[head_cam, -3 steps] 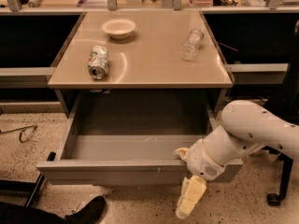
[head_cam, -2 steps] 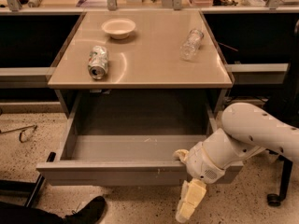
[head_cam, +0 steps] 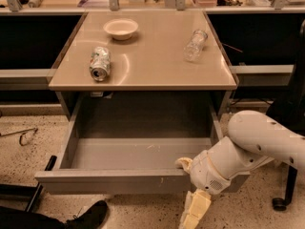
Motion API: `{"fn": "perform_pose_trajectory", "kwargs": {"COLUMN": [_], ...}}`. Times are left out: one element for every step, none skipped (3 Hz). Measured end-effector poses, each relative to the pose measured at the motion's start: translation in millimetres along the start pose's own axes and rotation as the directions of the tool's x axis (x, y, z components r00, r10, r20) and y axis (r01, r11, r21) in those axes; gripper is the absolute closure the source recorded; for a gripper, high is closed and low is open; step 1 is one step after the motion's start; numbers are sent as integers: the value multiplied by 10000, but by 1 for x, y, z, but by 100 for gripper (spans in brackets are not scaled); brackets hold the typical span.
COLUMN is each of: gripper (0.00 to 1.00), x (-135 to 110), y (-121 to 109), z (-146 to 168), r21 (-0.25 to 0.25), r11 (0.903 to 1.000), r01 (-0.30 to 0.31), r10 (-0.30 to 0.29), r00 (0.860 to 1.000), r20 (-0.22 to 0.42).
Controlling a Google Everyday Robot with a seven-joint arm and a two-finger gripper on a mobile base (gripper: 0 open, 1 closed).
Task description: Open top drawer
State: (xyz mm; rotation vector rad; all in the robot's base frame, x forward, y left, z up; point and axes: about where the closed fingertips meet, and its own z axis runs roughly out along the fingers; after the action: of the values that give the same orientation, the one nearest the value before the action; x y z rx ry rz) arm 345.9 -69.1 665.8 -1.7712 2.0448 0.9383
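Observation:
The top drawer (head_cam: 109, 181) is a wide grey handleless front, pulled well out from under the tan table (head_cam: 143, 78). Its grey tray floor (head_cam: 138, 151) shows and looks bare. My gripper (head_cam: 189, 186) is at the right end of the drawer front, on a white arm (head_cam: 257, 140) coming from the right. One cream fingertip (head_cam: 183, 163) hooks over the front's top edge into the drawer. The other finger (head_cam: 195, 209) hangs below and outside the front. The gripper is open, straddling the front panel.
On the table lie a crushed can (head_cam: 99, 63), a pale bowl (head_cam: 120, 28) and a clear plastic bottle (head_cam: 195, 45). A dark shoe (head_cam: 90, 216) is on the floor below the drawer. A black chair base (head_cam: 282, 202) stands at the right.
The gripper and its hanging finger have shifted slightly lower in the view. The drawer is pulled out slightly farther than before.

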Motion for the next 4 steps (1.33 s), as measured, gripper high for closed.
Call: {"fn": "perform_pose_trajectory", "kwargs": {"gripper": [0,0,0,0], "x": [0,0,0,0], "y": [18,18,23,30], "z": [6,6,7,6], "r21": [-44,-45,-146,-184], "r11": [10000,10000,9999,9998], "r01": [84,85,74,125], "r10": [-83,-83,-70,-122], "r00": [9995,9995,9997,9997], "r20": [291,291,245,207]}}
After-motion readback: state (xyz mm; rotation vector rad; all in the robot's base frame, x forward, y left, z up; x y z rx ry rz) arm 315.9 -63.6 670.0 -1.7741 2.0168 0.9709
